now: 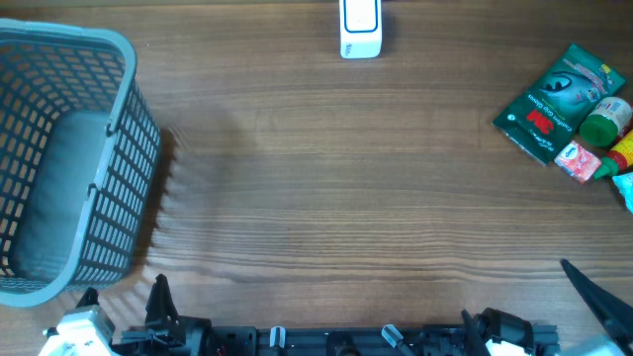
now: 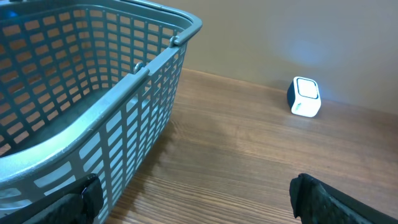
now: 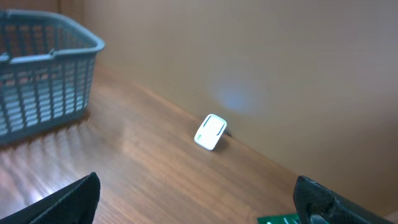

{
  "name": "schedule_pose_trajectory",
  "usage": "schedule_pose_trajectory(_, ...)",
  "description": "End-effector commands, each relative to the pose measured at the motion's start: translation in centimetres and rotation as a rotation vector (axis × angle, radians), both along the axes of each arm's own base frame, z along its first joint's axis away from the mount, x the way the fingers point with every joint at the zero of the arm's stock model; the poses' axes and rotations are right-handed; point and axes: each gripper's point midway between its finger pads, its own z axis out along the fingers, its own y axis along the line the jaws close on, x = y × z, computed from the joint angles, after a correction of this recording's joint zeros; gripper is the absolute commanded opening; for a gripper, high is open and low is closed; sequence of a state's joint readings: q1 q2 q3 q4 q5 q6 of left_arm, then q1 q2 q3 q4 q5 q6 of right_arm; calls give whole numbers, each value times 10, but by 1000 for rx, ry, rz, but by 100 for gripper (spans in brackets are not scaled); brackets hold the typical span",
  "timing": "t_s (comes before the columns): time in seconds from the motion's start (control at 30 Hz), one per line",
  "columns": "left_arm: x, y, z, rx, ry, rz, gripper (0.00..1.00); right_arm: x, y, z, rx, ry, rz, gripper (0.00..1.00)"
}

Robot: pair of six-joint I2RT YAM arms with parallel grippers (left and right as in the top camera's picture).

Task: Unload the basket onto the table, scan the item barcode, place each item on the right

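Showing a brown wood-grain bench point(image 1: 326, 198), filling the overhead frame from edge to edge. Backing onto a plain beige wall point(image 3: 261, 43) in both wrist views, catching a faint bluish glow just above the scanner.

Carrying, at the left edge of the overhead frame, a grey-blue lattice basket point(image 1: 119, 148), standing upright with mouth up. Carrying, at top centre and close to the wall, a white scanner point(image 1: 360, 28).

Keeping the task's goods in one cluster at the upper right, well apart from the scanner: green packet point(image 1: 554, 99) lying flat, with a green-capped bottle point(image 1: 603, 121), a pink packet point(image 1: 579, 158) and a red-and-yellow bottle point(image 1: 623, 150) crowding its right side.

Showing the left hand point(image 2: 196, 193) spread wide and gripping nothing, sitting low in its wrist view near the basket wall. Showing the right hand point(image 3: 196, 193) spread equally wide and gripping nothing, with a corner of the green packet peeking in at the bottom edge.
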State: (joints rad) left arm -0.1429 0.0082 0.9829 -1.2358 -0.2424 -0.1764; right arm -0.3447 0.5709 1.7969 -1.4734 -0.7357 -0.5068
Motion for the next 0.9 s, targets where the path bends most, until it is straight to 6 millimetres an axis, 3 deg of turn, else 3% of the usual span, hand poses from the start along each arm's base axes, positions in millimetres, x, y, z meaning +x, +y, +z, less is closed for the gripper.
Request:
schedule_pose_trajectory(0.0, -1, 3, 1, 14, -6, 15, 100, 6, 10, -10, -106, -38, 120, 100)
schedule_pose_trajectory(0.2, -1, 3, 1, 14, -6, 15, 100, 37, 12, -42, -140, -11, 262, 100)
schedule_pose_trajectory(0.43, -1, 3, 1, 14, -6, 15, 100, 95, 0, -69, -13, -67, 304, 100)
schedule_pose_trajectory(0.6, -1, 3, 1, 14, -6, 15, 100, 100, 0, -90, 61, -210, 271, 100)
schedule_pose_trajectory(0.87, -1, 3, 1, 14, -6, 15, 100, 122, -31, -108, 288, -345, 79, 100)
